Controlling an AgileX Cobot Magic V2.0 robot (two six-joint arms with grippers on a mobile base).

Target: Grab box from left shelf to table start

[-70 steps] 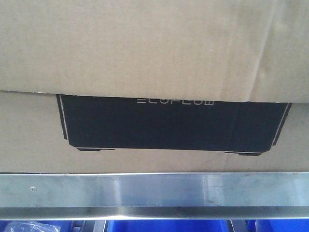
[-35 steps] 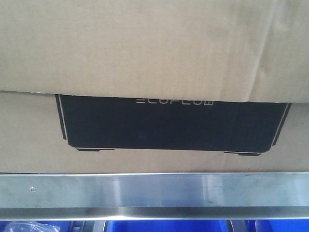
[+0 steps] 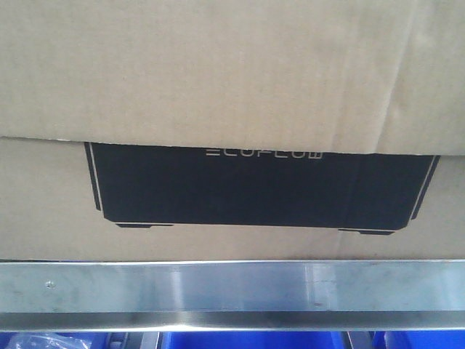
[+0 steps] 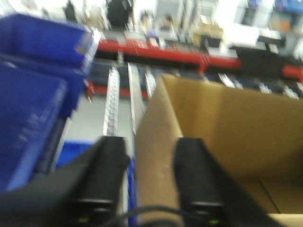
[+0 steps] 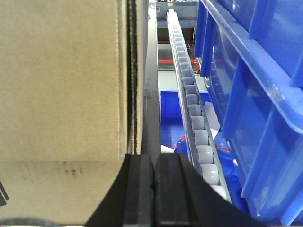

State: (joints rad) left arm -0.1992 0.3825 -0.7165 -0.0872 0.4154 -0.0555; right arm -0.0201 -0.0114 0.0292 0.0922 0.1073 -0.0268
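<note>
Left wrist cam is pretty blurry, but going from the left: two stacked blue bins [image 4: 28,109], then the left gripper [image 4: 150,156] with its two black fingers [image 4: 102,172] spread apart, straddling the upright side wall of the one box [image 4: 227,123]. One finger sits outside and the other looks to be inside the open top. There's a sliver of gap at the outer finger, so it isn't pinching as far as I can see. On the front cam that single box fills nearly the whole view. It sits on the shelf [image 3: 232,287] right behind the one silver rail, which has one small screw [image 3: 49,284] near its left end. The box's long axis runs left-right, parallel to the rail. Its black printed panel [image 3: 261,189] faces the camera and the lettering reads upright. One flap [image 3: 218,73] hangs down over the panel's top and clips the letters. On the right wrist cam the box's side is on the left. Next comes the right gripper [image 5: 154,189], two fingers pressed flat together with nothing between them, just beside the box's edge. After that there's one roller track [image 5: 194,118], then more blue bins stacked at far right.
</note>
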